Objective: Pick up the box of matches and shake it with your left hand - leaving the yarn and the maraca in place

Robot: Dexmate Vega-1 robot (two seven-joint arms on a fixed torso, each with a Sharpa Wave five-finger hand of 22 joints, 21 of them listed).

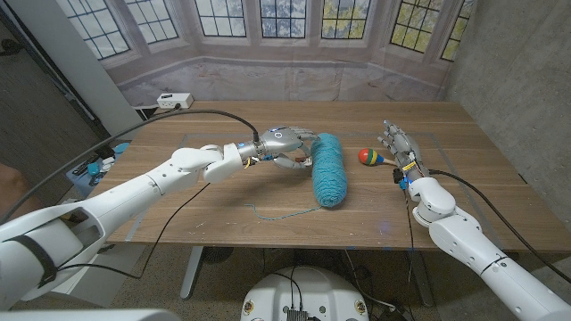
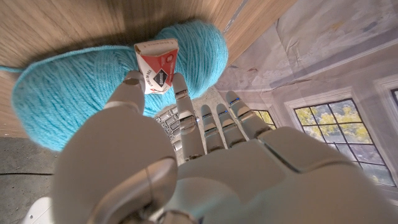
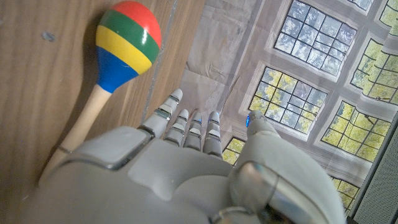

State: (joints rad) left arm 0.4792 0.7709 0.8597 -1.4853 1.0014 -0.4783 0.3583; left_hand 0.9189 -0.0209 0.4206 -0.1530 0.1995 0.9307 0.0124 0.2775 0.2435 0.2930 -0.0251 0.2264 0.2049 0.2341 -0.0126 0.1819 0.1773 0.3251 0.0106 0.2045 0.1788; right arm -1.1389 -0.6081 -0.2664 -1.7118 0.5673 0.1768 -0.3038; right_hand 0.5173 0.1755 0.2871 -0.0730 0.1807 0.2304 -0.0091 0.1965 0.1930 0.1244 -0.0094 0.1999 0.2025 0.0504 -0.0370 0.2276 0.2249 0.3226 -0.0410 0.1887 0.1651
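My left hand [image 1: 284,145] is just left of the teal yarn skein [image 1: 330,169], over the middle of the table. In the left wrist view that hand [image 2: 205,162] pinches a small red-and-white box of matches [image 2: 157,65] between thumb and a fingertip, with the yarn [image 2: 87,93] right behind it. The box shows between the hand's fingers in the head view. The maraca [image 1: 368,157], striped red, green, yellow and blue, lies right of the yarn. My right hand [image 1: 399,147] stands beside the maraca [image 3: 127,43], fingers straight and holding nothing [image 3: 186,168].
A loose strand of yarn [image 1: 285,214] trails over the wooden table [image 1: 223,223] toward the front edge. A white power strip [image 1: 175,100] sits at the back left corner. A blue object [image 1: 98,165] is off the table's left side.
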